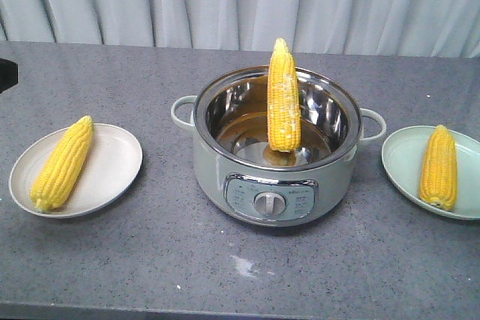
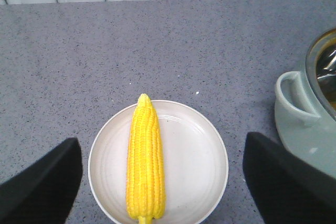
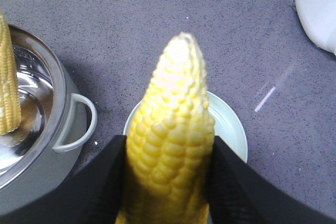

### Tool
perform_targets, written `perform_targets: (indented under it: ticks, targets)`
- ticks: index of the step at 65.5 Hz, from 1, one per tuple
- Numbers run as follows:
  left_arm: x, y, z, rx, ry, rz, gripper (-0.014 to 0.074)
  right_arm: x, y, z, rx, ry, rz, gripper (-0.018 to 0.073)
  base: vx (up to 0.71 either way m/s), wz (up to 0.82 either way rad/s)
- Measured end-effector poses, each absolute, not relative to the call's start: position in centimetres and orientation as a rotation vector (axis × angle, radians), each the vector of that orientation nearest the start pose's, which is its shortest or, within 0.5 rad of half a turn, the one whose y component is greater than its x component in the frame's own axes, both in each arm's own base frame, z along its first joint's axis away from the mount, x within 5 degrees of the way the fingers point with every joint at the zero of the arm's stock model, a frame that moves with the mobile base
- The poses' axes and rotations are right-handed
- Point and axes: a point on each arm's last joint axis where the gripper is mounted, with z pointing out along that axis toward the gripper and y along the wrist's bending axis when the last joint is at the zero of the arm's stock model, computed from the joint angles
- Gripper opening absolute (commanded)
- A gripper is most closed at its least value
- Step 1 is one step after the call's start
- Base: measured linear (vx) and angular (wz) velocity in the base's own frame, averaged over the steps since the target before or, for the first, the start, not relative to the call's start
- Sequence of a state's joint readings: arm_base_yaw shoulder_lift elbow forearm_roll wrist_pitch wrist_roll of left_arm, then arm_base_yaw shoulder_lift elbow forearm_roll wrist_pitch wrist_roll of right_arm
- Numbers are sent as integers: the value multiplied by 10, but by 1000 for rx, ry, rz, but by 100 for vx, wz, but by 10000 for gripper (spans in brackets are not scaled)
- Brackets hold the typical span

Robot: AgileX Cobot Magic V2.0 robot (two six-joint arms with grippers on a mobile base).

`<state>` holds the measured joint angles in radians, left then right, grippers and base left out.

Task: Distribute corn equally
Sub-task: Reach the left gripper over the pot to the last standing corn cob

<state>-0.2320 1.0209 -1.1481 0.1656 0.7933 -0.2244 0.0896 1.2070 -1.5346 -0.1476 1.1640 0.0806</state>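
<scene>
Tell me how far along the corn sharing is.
Done: the first cob lies on the white plate, left gripper open above it. In hand: the right gripper clasps a third cob in the air; a second lies on the green plate. Left: a fourth cob stands in the electric pot, not yet assigned to either plate.

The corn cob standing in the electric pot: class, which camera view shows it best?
Exterior front view: the standing cob shows whole, upright in the electric pot. Right wrist view catches a sliver, left of the gripped cob. Left wrist view shows only the pot's handle and side.
</scene>
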Motion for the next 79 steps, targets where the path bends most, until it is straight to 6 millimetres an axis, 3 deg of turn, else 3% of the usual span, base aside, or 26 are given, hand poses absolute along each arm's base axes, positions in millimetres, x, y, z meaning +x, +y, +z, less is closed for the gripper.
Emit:
perform_targets:
  ticks: [22,33,63,79]
  targets:
    - [198,-41,410,77,2132,-150,587,223,8,461,-10,2310,-100,186,0,0]
    - [204,-57,416,167,2109,-261,587,223,8,461,-10,2310,-100,186,0,0]
    - [267,-164,409,541,2157,-449,587,223,8,461,-10,2310,-100,186,0,0]
    - [302,-223,388,654,2189,-486,587,223,8,461,-10,2310,-100,186,0,0]
